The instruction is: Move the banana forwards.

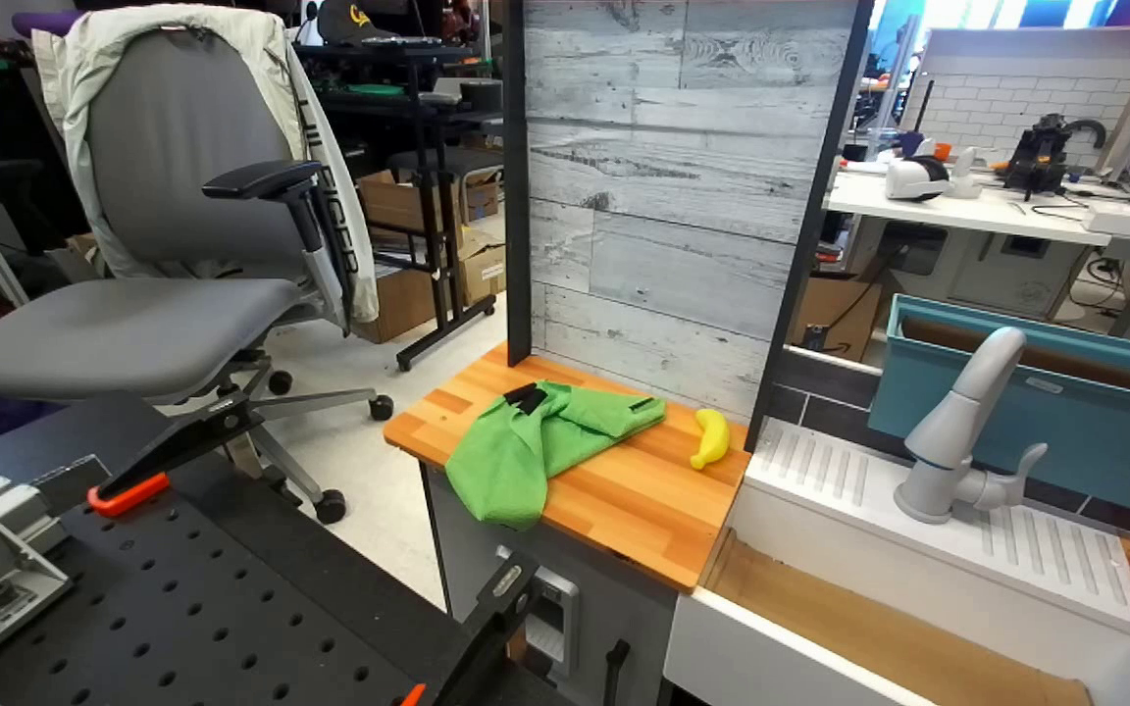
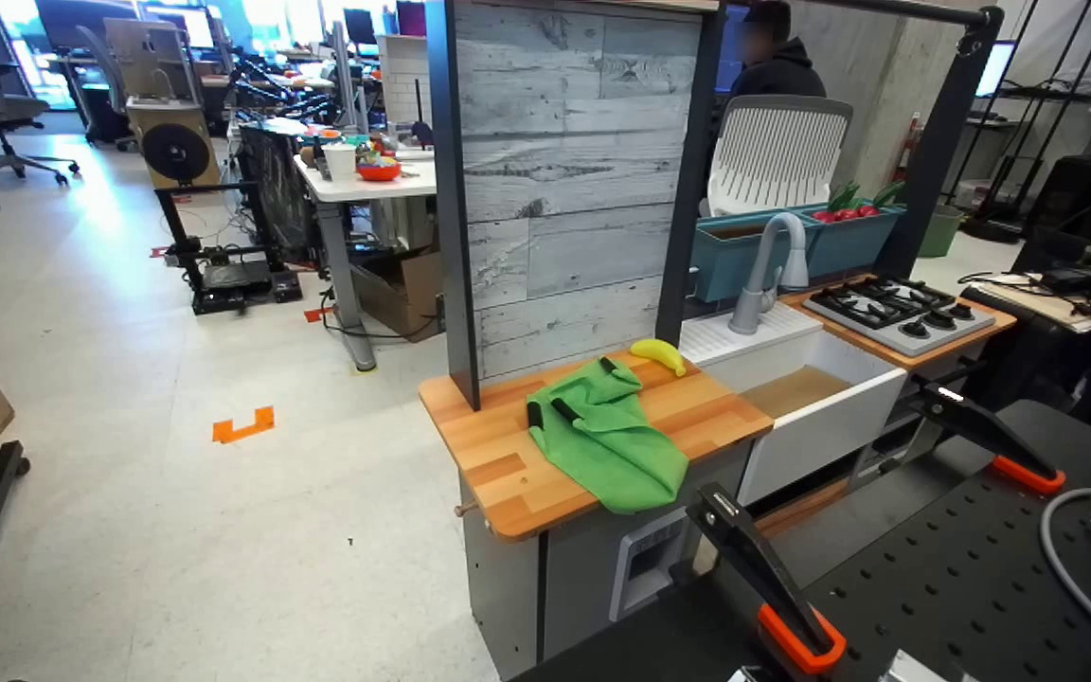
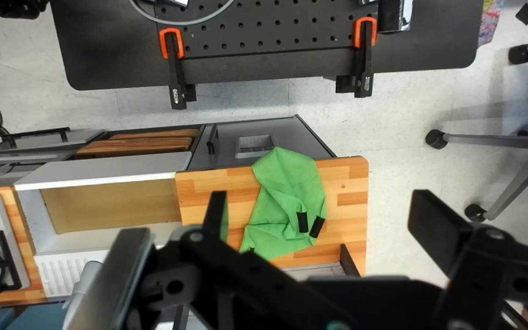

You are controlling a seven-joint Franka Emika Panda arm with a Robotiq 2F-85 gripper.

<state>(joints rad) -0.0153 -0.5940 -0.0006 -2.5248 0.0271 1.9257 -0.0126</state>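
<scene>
Matte-black pincer (image 3: 312,215), blocky squared fingers (image 3: 436,229), greyish sheen along one, round screw heads (image 3: 196,236), teal-green spot (image 3: 337,325)

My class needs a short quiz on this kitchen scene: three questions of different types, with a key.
1. True or false: the green cloth overhangs the edge of the wooden countertop.
2. Which is nearer the faucet? A) the green cloth B) the banana
3. Fill the gap: in the wrist view, the jaws of the gripper stand ____.

Key: 1 true; 2 B; 3 open.
</scene>
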